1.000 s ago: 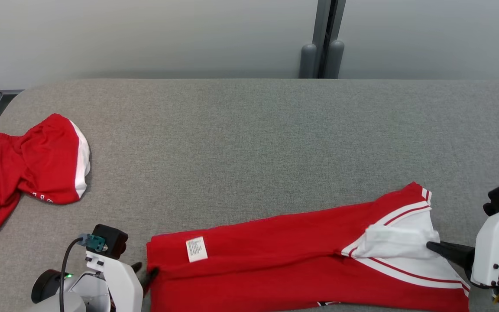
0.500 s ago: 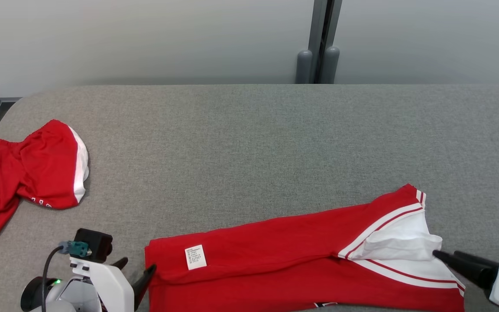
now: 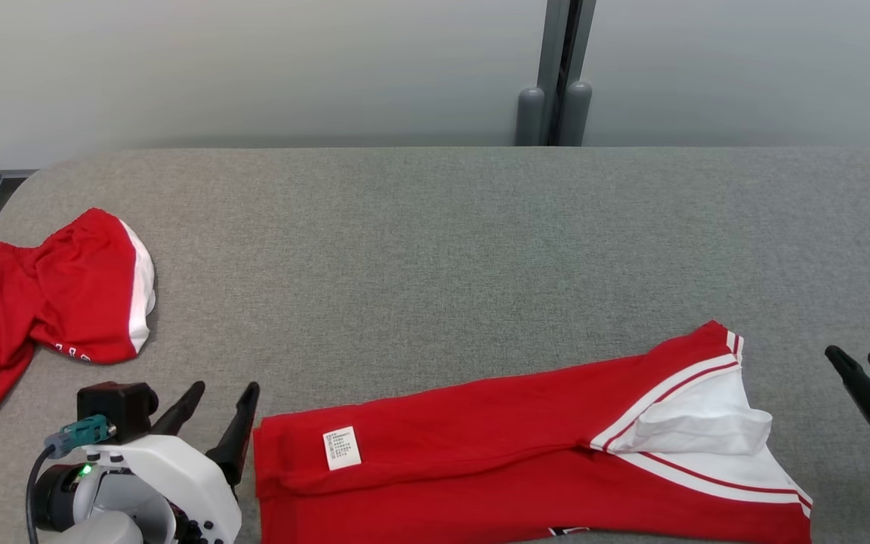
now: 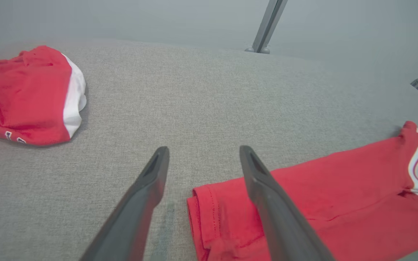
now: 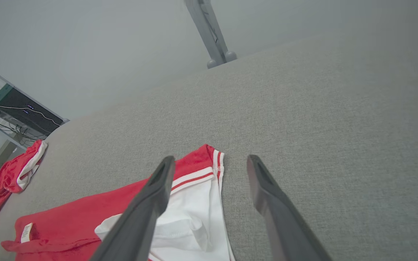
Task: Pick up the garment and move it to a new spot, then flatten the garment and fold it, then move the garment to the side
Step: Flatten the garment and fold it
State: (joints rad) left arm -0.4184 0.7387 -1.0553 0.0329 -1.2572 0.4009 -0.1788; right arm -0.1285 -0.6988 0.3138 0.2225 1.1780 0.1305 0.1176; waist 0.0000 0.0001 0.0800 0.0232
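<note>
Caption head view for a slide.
Open left claw and right claw flank the folded red jersey; red shorts lie far left.

White label on the red jersey, print too small to read, white marks along the hem of the shorts, not legible

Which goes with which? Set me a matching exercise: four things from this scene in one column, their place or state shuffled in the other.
1. jersey
2. shorts
3. left gripper
4. right gripper

A. open, off the jersey's white-sleeved end
B. crumpled at the table's left edge
C. folded into a long strip, label up
D. open, off the jersey's left end

Pairs: 1-C, 2-B, 3-D, 4-A
</note>
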